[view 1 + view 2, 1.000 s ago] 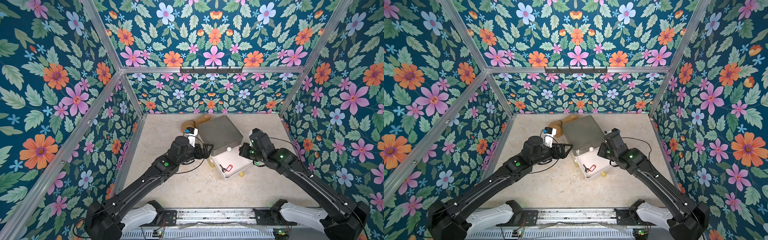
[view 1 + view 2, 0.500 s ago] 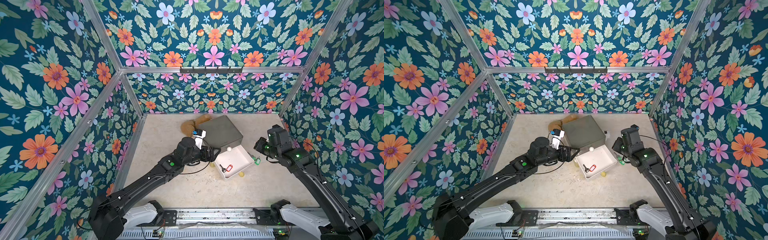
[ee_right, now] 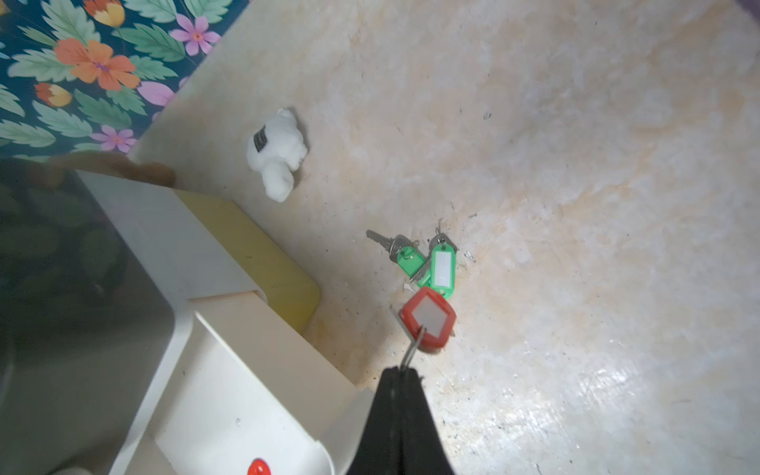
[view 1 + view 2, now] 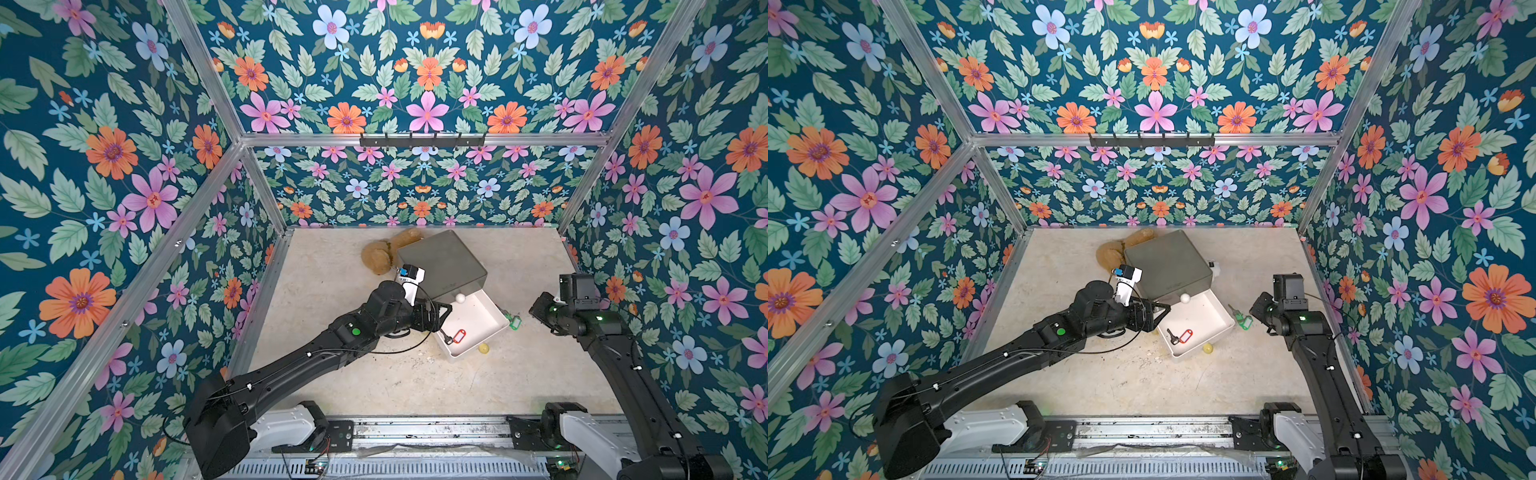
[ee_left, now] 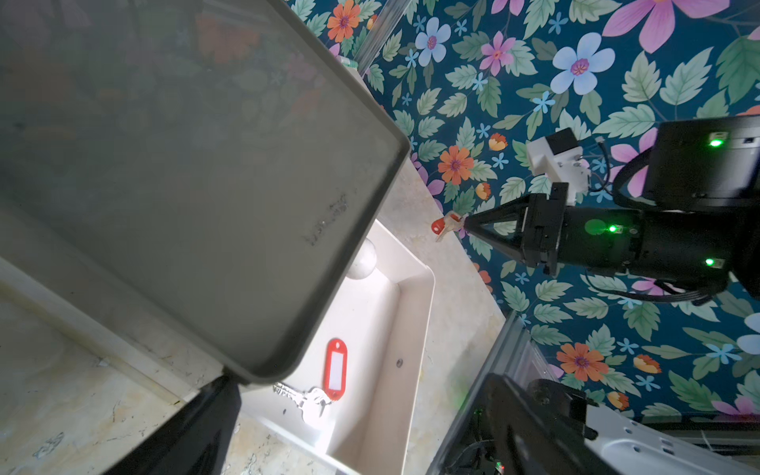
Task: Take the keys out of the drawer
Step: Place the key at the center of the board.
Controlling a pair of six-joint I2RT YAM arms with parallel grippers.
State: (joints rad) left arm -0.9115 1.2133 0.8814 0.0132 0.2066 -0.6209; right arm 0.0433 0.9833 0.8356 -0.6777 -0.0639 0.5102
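A white drawer (image 4: 490, 316) stands pulled out of a grey box (image 4: 440, 264). One of the keys, with a red tag (image 4: 458, 336) (image 5: 336, 368), lies on the drawer's floor. Two green-tagged keys (image 4: 514, 322) (image 3: 432, 265) lie on the table to the drawer's right. My right gripper (image 3: 401, 370) (image 5: 464, 224) hangs just above them, shut on the ring of another red-tagged key (image 3: 427, 318). At the drawer's left wall my left gripper (image 4: 441, 312) (image 5: 360, 382) is open and holds nothing.
A white ball (image 4: 460, 298) sits at the drawer's back. In front of the drawer lies a yellow ball (image 4: 483, 348). A brown plush (image 4: 380, 257) lies behind the box and a small white plush (image 3: 277, 152) to its right. Flowered walls close in three sides.
My right gripper has left the drawer and swung right with the red-tagged key, out over the green-tagged keys. My left arm has reached further right, up to the drawer's left wall.
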